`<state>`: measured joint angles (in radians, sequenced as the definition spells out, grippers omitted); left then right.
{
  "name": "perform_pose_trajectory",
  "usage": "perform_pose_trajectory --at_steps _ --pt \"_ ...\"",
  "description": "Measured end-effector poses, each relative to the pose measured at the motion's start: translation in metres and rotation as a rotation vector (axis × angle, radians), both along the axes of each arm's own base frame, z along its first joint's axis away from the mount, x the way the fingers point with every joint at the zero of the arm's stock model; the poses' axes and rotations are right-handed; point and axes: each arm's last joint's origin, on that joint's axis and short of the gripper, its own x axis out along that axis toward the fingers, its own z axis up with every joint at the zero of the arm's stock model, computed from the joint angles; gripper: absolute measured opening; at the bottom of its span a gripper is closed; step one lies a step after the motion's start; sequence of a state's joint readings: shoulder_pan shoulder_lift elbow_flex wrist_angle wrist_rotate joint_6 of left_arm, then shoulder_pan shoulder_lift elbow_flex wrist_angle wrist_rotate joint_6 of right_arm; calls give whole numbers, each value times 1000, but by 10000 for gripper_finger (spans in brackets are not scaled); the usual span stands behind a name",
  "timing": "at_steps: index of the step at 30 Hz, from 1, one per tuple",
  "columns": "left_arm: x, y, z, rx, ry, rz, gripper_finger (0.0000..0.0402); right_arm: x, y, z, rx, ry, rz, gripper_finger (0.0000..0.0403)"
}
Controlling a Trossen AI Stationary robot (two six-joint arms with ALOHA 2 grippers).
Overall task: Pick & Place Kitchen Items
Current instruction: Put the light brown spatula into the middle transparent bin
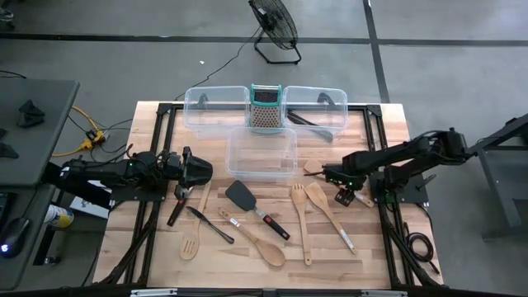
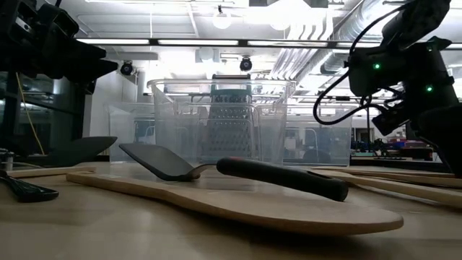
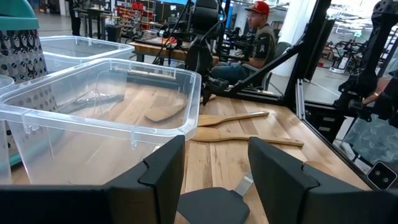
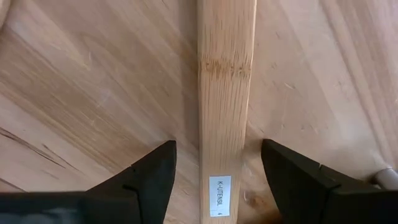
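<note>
Directly between right gripper (image 4: 217, 180) fingers: wooden handle (image 4: 225, 93)

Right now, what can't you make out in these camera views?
- Sticker on the wooden handle, right wrist view: print too small.
- Which utensil that handle belongs to: its head is outside the right wrist view.
- Grater, low view: blurred behind the clear bin.

The wooden table (image 1: 375, 132) carries clear bins (image 1: 261, 151) toward twelve o'clock and scattered utensils (image 1: 252, 235) toward six.
</note>
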<state>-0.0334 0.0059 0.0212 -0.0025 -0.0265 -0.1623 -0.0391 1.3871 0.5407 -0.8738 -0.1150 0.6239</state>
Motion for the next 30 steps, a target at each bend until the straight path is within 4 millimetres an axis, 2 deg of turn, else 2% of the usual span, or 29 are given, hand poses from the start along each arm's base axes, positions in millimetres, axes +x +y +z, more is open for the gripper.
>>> perform_pose_trajectory --at_steps 11,20,30 --pt "0 0 0 0 0 0 175 1 0 -1 -3 0 -10 141" --pt "0 0 0 0 0 0 175 1 0 -1 -6 0 -11 89" --pt "0 0 0 0 0 0 175 -3 0 6 -7 -40 -59 81"
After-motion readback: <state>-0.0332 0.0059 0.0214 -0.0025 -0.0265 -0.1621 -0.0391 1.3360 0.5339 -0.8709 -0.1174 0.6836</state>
